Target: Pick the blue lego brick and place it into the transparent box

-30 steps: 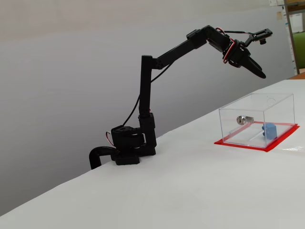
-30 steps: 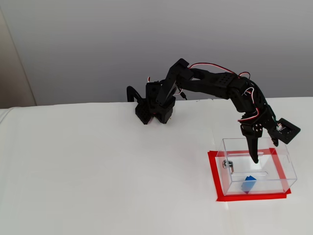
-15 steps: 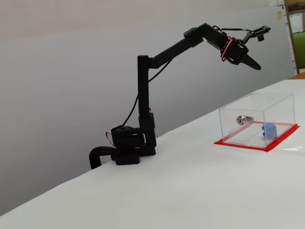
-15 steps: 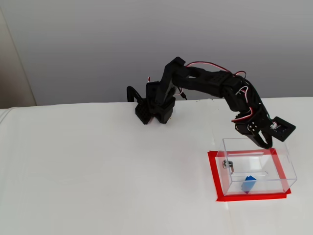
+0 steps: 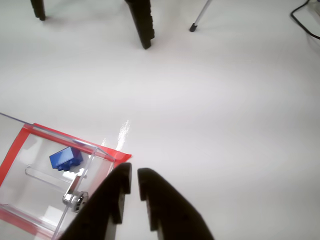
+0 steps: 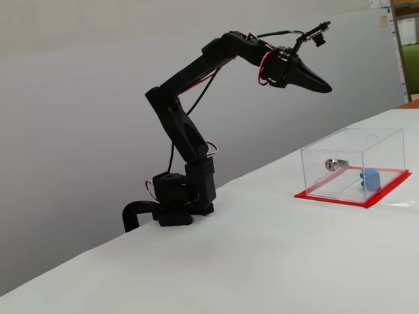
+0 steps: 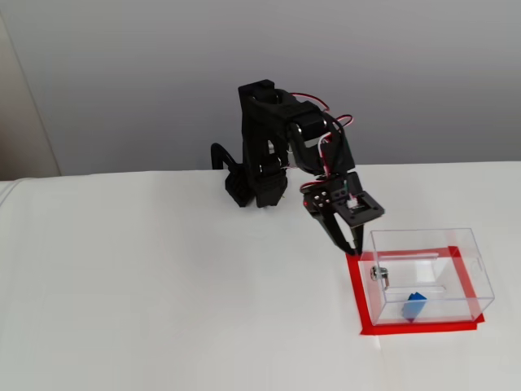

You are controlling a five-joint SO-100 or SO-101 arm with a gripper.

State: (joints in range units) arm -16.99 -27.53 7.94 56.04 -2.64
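Inside the transparent box (image 6: 353,171) lay the blue lego brick (image 6: 370,179), resting on the bottom near one end wall, apart from the silver lock (image 6: 334,164) set in the neighbouring wall. The wrist view showed the brick (image 5: 66,159) tilted, its studs turned sideways toward the lock (image 5: 75,199), which neither fixed view made clear. That same view showed the gripper (image 5: 134,176) empty, its two black fingers nearly together with only a thin gap between the tips, hanging beyond the corner of the red base (image 5: 14,150) rather than over the box (image 5: 55,185).

A fixed view from the side showed the height: the gripper (image 6: 322,86) was held well above the white table (image 6: 229,261), higher than the box top and off to its left. A fixed view from the front hid that height, the fingertips (image 7: 352,247) seeming to sit just beside the box's far-left corner, with the brick (image 7: 413,306) toward the front wall. It also showed the arm base (image 7: 254,186) well behind the box.
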